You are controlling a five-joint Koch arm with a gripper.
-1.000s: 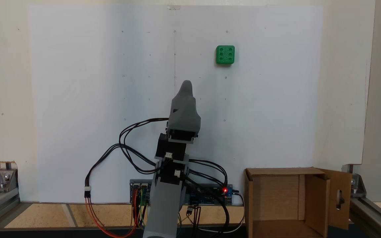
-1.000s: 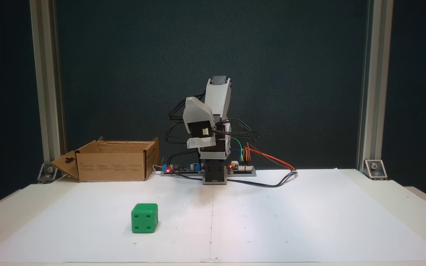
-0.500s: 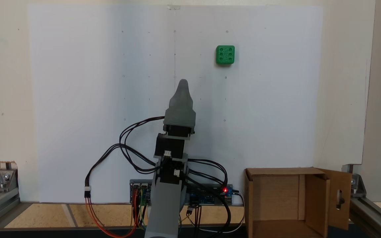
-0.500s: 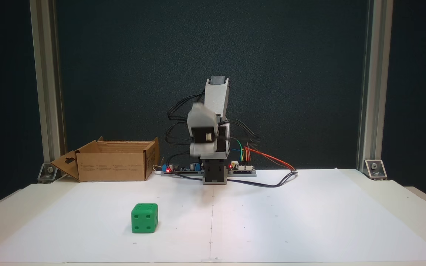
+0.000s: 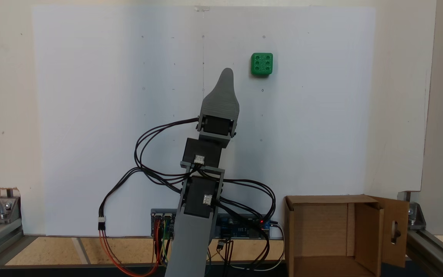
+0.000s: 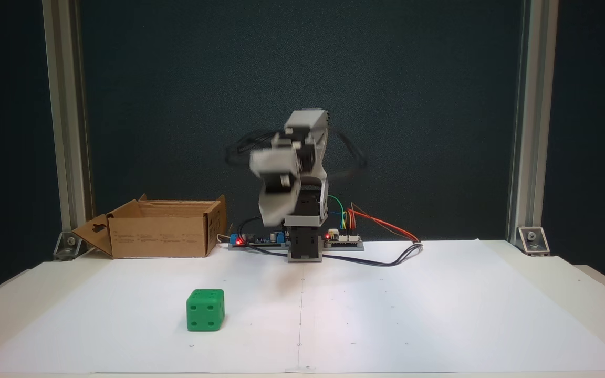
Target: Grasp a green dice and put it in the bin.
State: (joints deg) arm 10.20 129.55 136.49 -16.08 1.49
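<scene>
Green dice (image 5: 262,64) on paper, apart from raised grey claw (image 5: 227,73)

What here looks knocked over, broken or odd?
Nothing stands out. The green dice sits flat on the white paper, the cardboard box stands upright with flaps open, and the arm looks blurred.

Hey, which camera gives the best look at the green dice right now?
A fixed view from above shows the green dice best: sharp, unobstructed, six-pip face up on the white paper. The front fixed view shows it too, side-on with a four-pip face.
</scene>
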